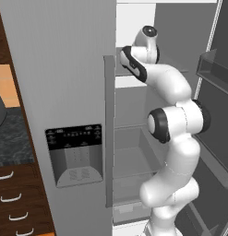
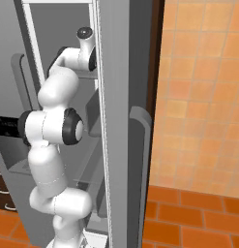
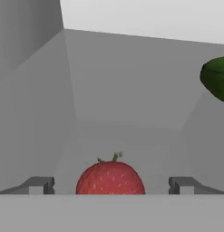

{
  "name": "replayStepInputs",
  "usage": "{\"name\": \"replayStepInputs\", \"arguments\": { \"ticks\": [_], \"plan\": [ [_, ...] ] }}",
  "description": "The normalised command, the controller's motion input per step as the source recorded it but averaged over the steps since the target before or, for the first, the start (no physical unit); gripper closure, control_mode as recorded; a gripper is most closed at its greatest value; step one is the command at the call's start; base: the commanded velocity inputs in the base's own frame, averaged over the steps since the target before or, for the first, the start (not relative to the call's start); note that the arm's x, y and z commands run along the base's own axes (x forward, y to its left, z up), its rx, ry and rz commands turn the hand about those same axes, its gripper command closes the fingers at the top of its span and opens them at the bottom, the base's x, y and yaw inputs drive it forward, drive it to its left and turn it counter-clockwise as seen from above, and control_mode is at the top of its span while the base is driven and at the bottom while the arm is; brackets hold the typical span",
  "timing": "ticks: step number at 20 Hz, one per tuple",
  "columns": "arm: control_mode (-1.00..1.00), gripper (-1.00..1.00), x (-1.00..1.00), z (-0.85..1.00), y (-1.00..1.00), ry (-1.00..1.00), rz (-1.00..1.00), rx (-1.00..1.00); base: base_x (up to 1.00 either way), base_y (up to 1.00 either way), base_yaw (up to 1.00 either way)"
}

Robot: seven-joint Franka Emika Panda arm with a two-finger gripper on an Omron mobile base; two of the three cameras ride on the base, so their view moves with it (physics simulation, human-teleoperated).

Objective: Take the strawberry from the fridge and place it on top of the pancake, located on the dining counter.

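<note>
Strawberry point(image 3: 110, 178) sat on a fridge point(image 1: 64, 92) shelf, centred between the wide-open gripper point(image 3: 110, 185) fingertips point(image 3: 41, 185) and touched by neither, seemingly lined up for a clean pinch, with a dark green item point(image 3: 217, 81) off to the far right.

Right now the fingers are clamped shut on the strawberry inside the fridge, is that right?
Not quite. In the hand view the fingers stand wide open on either side of the strawberry, with clear gaps, not clamped on it. It does sit inside the fridge.
</note>
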Motion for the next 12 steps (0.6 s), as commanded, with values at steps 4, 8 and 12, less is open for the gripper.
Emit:
{"name": "replayStepInputs", "arguments": {
  "ticks": [4,8,12],
  "plan": [
    [-1.00,-1.00,0.01,-0.32,0.00,0.00,0.02,-0.05,0.00,0.00,0.00],
    [-1.00,1.00,0.00,-0.43,0.01,-0.09,0.05,-0.03,0.00,0.00,0.00],
    [-1.00,1.00,0.03,-0.47,0.00,-0.22,0.09,0.00,0.00,0.00,0.00]
  ]
}}
